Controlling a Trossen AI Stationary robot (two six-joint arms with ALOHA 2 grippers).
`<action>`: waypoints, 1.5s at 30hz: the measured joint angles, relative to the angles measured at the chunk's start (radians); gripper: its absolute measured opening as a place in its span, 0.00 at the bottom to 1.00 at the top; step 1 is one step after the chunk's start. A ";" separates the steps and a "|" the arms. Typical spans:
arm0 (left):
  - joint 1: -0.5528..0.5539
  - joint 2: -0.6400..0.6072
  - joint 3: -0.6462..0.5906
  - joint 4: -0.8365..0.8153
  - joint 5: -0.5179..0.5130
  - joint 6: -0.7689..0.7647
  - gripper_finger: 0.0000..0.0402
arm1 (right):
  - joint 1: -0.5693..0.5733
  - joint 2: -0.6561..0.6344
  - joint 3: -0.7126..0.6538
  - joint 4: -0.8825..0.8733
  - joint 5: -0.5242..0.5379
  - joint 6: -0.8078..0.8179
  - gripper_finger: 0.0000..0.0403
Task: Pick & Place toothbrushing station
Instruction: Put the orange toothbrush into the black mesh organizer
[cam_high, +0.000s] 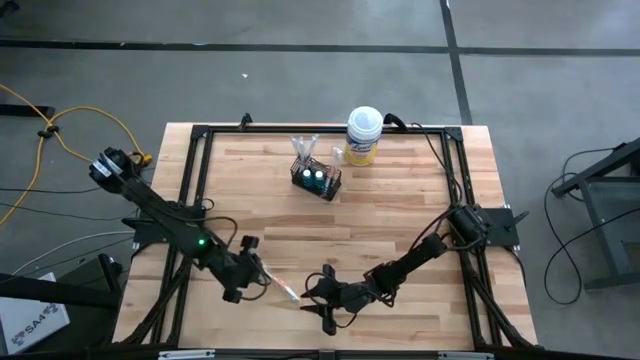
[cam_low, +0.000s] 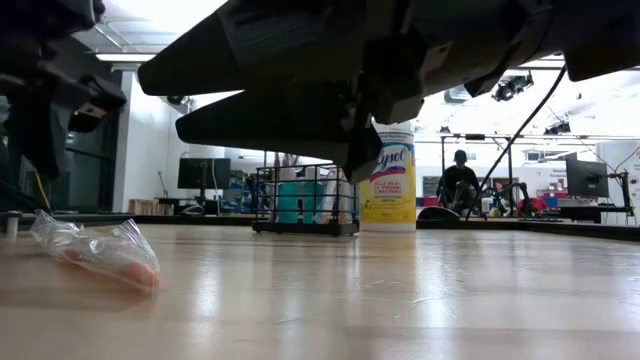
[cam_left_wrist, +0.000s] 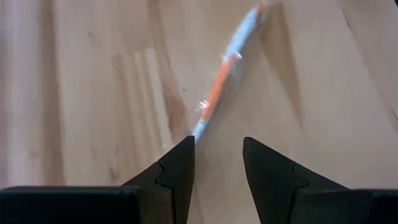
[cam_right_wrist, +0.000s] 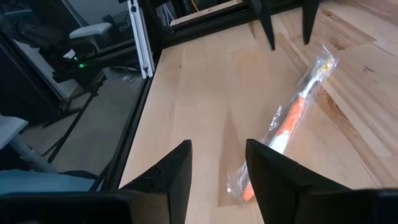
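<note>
A slim toothbrush with an orange accent, wrapped in clear plastic (cam_high: 284, 289), lies flat on the wooden table near its front edge; it also shows in the low view (cam_low: 100, 256). My left gripper (cam_left_wrist: 217, 143) is open just left of it (cam_high: 266, 279), with one end of the toothbrush (cam_left_wrist: 214, 99) just ahead of its fingertips. My right gripper (cam_right_wrist: 217, 149) is open just right of it (cam_high: 308, 295), with the toothbrush's other end (cam_right_wrist: 292, 115) beside one finger. The black wire-mesh basket (cam_high: 316, 181) stands at the back, holding several toothbrushes and two teal-topped tubes.
A white-lidded, yellow-labelled canister (cam_high: 363, 135) stands right of the basket at the back; it also shows in the low view (cam_low: 388, 185). A black frame (cam_high: 200, 160) runs around the table's edges. Bare wood lies between the basket and the grippers. A person shows far off in the room (cam_low: 460, 180).
</note>
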 joint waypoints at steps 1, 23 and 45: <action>0.006 0.015 0.000 0.006 0.010 0.010 0.33 | 0.000 0.000 0.000 0.002 0.000 0.000 0.35; 0.111 0.207 0.000 0.098 0.095 0.110 0.33 | 0.000 0.000 0.000 0.022 -0.005 0.023 0.35; 0.111 0.208 0.001 0.100 0.093 0.149 0.02 | 0.000 0.000 0.000 0.022 -0.011 0.027 0.35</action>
